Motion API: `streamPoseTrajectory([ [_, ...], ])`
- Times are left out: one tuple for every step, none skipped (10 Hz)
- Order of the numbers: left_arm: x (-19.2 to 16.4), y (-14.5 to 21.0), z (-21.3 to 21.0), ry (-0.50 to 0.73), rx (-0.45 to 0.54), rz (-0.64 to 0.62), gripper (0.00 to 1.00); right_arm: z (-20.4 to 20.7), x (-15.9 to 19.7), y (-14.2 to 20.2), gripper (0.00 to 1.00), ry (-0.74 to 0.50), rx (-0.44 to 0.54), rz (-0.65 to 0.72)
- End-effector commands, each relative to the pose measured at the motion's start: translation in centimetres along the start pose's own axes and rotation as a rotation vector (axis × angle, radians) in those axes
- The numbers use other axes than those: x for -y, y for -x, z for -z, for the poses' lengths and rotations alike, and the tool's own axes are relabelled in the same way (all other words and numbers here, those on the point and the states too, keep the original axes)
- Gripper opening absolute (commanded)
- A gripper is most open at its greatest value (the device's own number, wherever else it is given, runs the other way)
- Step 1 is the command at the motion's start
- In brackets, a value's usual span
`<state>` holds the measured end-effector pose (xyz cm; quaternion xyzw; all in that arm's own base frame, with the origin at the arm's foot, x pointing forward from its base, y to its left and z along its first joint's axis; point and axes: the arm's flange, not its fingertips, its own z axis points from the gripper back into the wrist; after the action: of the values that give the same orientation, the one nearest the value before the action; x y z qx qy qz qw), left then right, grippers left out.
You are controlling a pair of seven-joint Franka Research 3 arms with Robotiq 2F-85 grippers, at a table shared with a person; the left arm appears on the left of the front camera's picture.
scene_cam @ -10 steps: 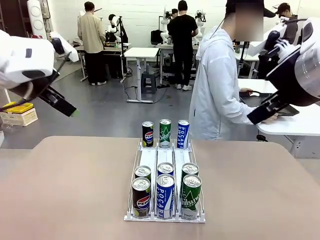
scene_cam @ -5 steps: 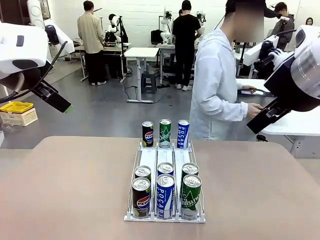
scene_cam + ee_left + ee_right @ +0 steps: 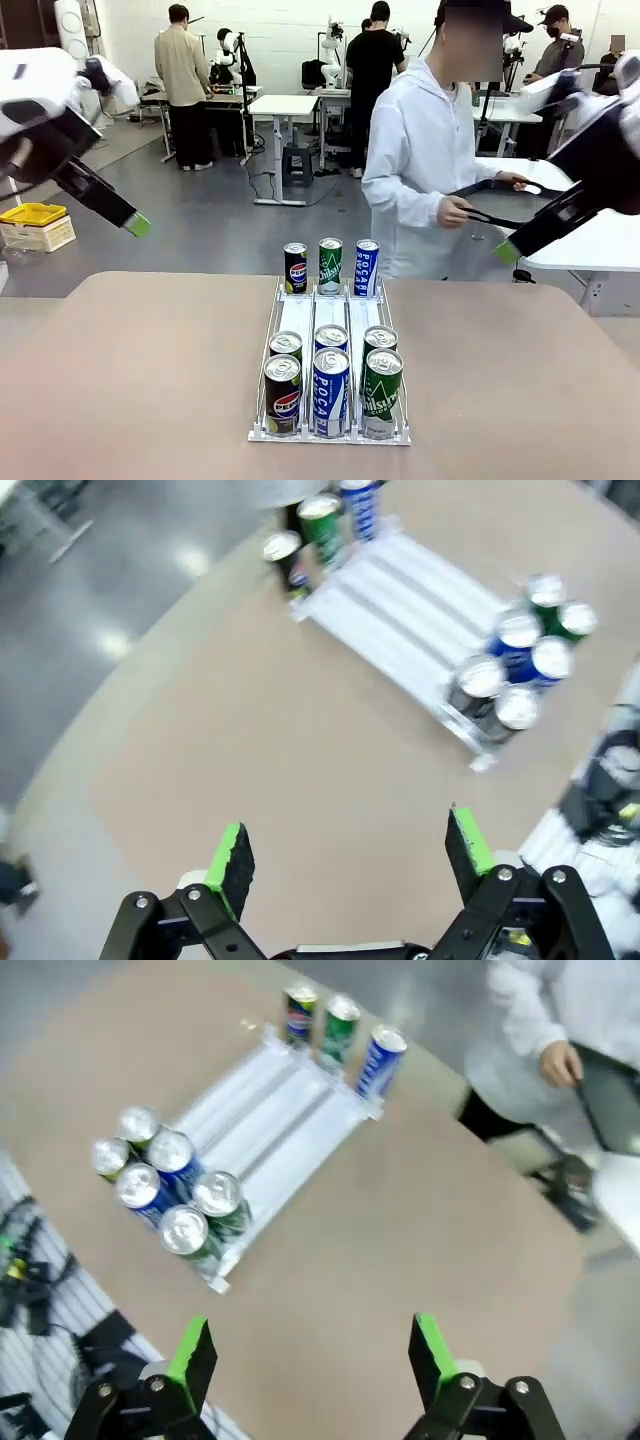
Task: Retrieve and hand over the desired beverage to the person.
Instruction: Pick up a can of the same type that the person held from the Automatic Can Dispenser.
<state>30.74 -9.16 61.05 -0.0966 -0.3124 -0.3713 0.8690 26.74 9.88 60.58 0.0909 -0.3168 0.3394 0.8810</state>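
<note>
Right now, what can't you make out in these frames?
- Front view: the second-row cans show only their tops; the front cans hide their labels.
- Left wrist view: labels of the cans on the rack are blurred and too small to read.
- Which drink the person wants: no gesture toward the rack.

Grey glossy floor (image 3: 200, 230); white tables (image 3: 282, 104); white back wall (image 3: 285, 40).
</note>
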Motion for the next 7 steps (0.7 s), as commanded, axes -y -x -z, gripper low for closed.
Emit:
streamPoseTrajectory([
  [-6.0,1.1,-3.9,0.445,-0.054,-0.163,1.0,-1.6,6.2,3.6,1.0,-0.363,0.07,0.151],
  [-9.1,2.2,-5.2,0.438,-0.008,-0.233,1.0,-2.4,9.0,5.1,1.0,-0.356,0.133,0.232],
  [-12.4,3.7,-6.7,0.478,0.055,-0.294,1.0,-3.7,11.4,7.2,1.0,-0.362,0.213,0.305],
  [-13.9,5.6,-8.1,0.498,0.112,-0.336,1.0,-4.9,12.4,9.1,1.0,-0.348,0.253,0.346],
  [-15.0,6.9,-9.3,0.493,0.161,-0.356,1.0,-6.1,13.0,10.2,1.0,-0.323,0.285,0.373],
  [-16.0,7.3,-10.4,0.498,0.184,-0.359,1.0,-7.4,13.1,10.5,1.0,-0.273,0.301,0.39],
  [-15.8,8.1,-11.4,0.475,0.2,-0.368,1.0,-9.2,12.6,10.9,1.0,-0.189,0.306,0.399],
])
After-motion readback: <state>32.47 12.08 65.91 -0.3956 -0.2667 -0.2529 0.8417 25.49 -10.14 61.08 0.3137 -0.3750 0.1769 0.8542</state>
